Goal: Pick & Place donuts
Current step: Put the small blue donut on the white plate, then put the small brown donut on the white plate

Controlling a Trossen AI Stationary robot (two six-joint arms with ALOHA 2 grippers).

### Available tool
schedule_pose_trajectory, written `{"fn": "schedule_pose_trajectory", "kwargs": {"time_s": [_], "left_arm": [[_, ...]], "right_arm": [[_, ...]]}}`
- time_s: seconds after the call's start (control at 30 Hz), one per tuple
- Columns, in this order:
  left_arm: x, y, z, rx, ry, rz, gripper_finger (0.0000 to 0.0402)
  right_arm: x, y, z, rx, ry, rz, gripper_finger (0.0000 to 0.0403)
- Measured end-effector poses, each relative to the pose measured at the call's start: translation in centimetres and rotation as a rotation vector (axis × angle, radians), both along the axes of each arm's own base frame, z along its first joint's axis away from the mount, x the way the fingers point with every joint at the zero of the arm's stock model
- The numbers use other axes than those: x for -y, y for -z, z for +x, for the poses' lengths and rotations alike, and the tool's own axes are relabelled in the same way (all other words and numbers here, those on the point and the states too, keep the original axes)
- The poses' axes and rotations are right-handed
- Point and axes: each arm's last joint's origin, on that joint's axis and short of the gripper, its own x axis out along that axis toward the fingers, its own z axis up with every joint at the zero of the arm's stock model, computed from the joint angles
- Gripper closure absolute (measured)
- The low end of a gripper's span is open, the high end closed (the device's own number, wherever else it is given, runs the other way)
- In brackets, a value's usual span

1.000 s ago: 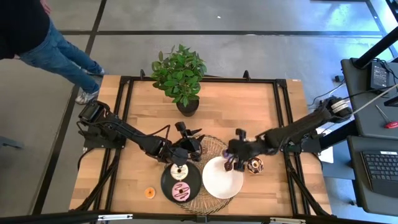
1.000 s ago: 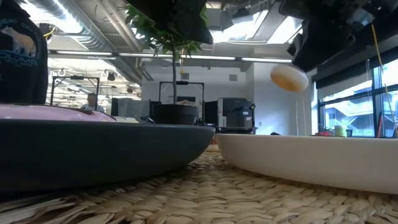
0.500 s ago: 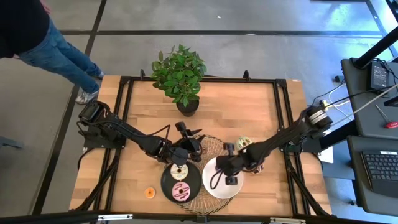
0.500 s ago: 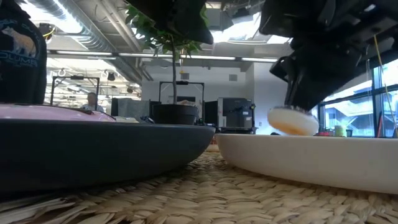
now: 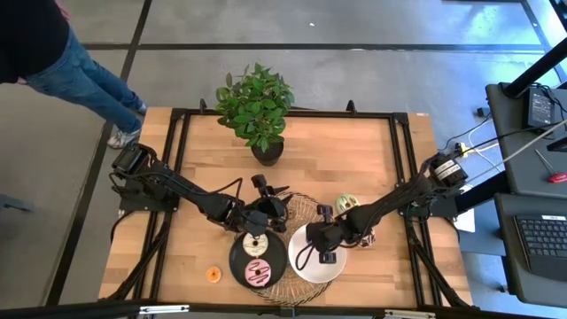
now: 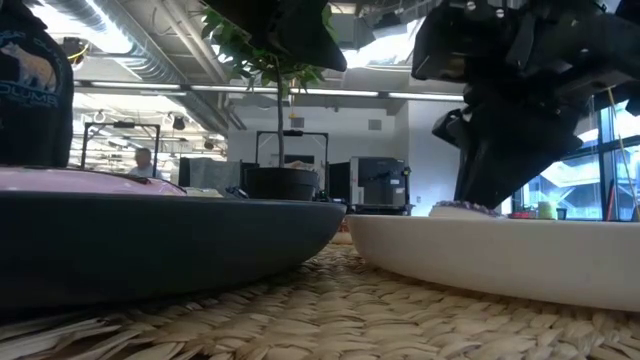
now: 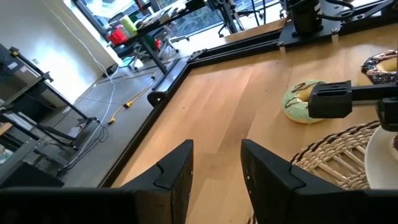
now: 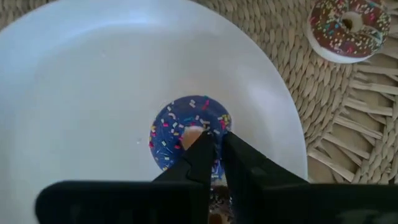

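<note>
Two plates seen on woven mat point(image 5: 301, 213): black plate point(image 5: 241, 259), white plate point(image 5: 310, 264). Blue sprinkled donut point(image 8: 189, 132) laid flat, hole up (no long axis), centre of white plate, clenched at rim by right gripper point(image 8: 214, 149). Left gripper point(image 7: 216, 177) parted, held empty. Mint donut point(image 7: 300, 101), chocolate donut point(image 8: 347, 25), orange mini point(image 5: 213, 275) counted.

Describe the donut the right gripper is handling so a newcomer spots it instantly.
Find the woven mat at the table's near edge, then the white plate on it. The right gripper pinches the blue-iced sprinkled donut there, beside a chocolate one.
</note>
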Motion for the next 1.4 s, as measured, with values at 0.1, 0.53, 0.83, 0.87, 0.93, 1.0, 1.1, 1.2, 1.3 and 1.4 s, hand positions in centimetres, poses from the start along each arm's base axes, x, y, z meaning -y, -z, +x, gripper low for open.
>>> {"fn": "schedule_pose_trajectory", "kwargs": {"time_s": [0.1, 0.53, 0.83, 0.87, 0.93, 1.0, 1.1, 1.2, 1.3, 1.4], "left_arm": [[0.0, 0.0, 0.0, -0.001, 0.0, 0.001, 0.0272], [0.0, 0.0, 0.0, 0.0, 0.0, 0.0, 0.0272], [0.1, 0.4, -0.4, -0.046, -0.013, 0.021, 0.0272], [0.1, 0.5, -0.7, -0.069, -0.026, 0.036, 0.0272], [0.1, 0.3, -1.4, -0.092, -0.051, 0.048, 0.0272], [0.2, 0.1, -2.1, -0.111, -0.06, 0.032, 0.0272], [0.4, -0.4, -3.0, -0.119, -0.034, -0.022, 0.0272], [0.9, -0.7, -3.6, -0.133, 0.032, -0.101, 0.0272], [1.4, -1.0, -4.0, -0.141, 0.088, -0.158, 0.0272], [1.5, -1.0, -4.0, -0.139, 0.097, -0.162, 0.0272]], "right_arm": [[0.0, 0.1, 0.0, -0.003, -0.001, -0.001, 0.0346], [0.3, -0.6, 0.2, -0.02, -0.03, -0.035, 0.0271], [1.8, -3.5, 2.8, 0.058, -0.146, -0.117, 0.027], [2.2, -3.5, 3.1, 0.082, -0.156, -0.12, 0.027], [2.8, -3.4, 3.6, 0.132, -0.169, -0.131, 0.027], [3.6, -3.0, 3.9, 0.153, -0.19, -0.157, 0.027], [4.6, -2.8, 4.4, 0.196, -0.195, -0.176, 0.027], [5.6, -2.1, 4.4, 0.203, -0.216, -0.153, 0.027], [6.3, -1.4, 4.3, 0.223, -0.226, -0.102, 0.027], [6.9, -0.8, 4.2, 0.235, -0.213, -0.101, 0.027]]}}
